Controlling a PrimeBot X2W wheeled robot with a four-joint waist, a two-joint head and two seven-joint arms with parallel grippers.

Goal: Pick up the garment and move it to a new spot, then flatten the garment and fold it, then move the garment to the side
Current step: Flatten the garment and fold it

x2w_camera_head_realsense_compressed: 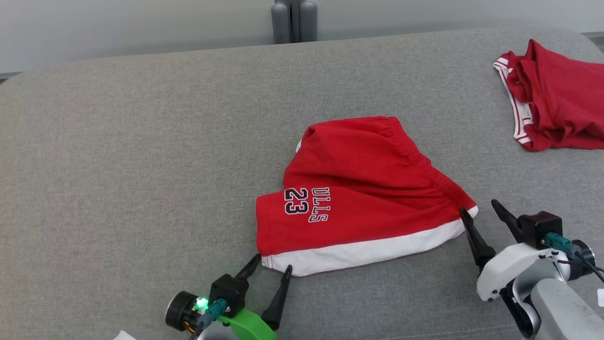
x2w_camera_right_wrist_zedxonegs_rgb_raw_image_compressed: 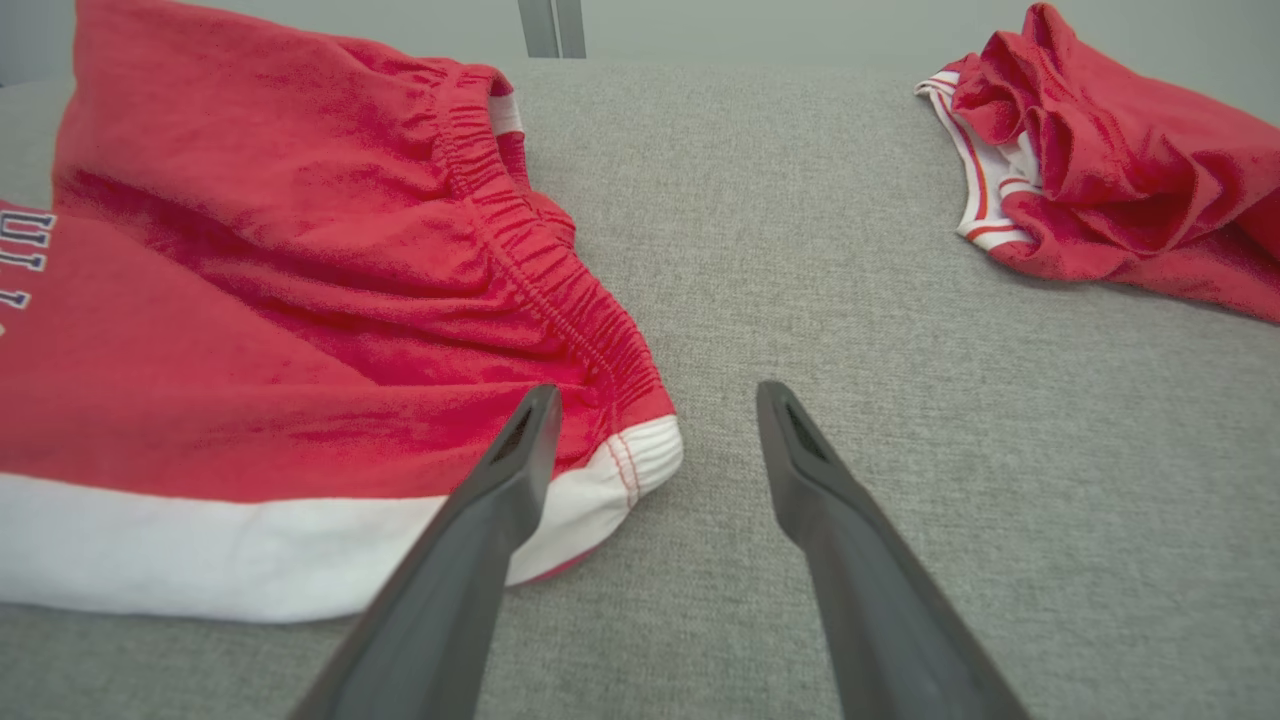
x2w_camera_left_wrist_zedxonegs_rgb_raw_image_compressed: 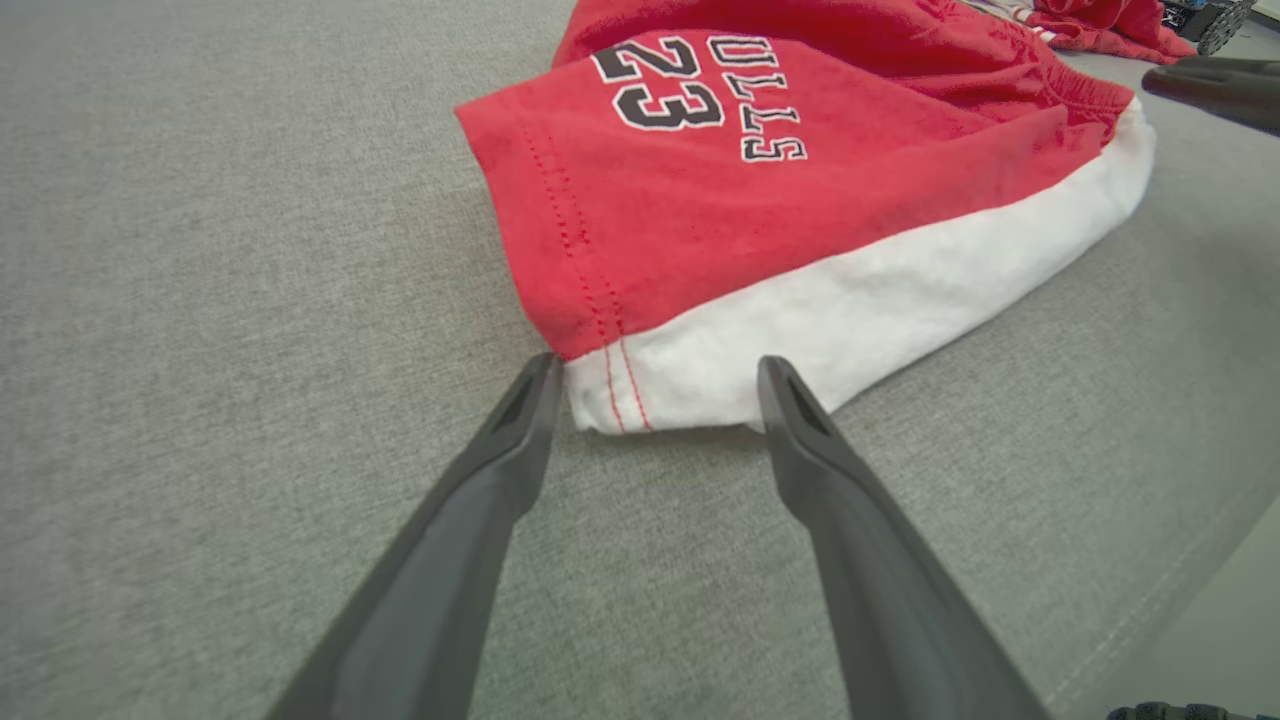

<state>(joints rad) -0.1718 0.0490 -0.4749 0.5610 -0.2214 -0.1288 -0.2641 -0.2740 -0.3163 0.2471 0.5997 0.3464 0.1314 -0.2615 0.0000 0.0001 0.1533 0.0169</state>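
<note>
a bench (x2w_camera_head_realsense_compressed: 141,141) covered in grey woven fabric, rounded at its far corners, stands before a pale wall (x2w_camera_head_realsense_compressed: 118,23) and a grey post (x2w_camera_head_realsense_compressed: 293,19). the red garment (x2w_camera_head_realsense_compressed: 358,189) lies mid-bench, white hem nearest. the left gripper (x2w_camera_head_realsense_compressed: 272,261) is spread wide at the hem's left corner and the right gripper (x2w_camera_head_realsense_compressed: 477,206) at its right corner, both holding nothing. another red garment (x2w_camera_head_realsense_compressed: 557,104) lies crumpled at the far right.

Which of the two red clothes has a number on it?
The red shorts in the middle, with a white band and a black 23. The other red garment, bunched up at the far right, shows no number.
</note>
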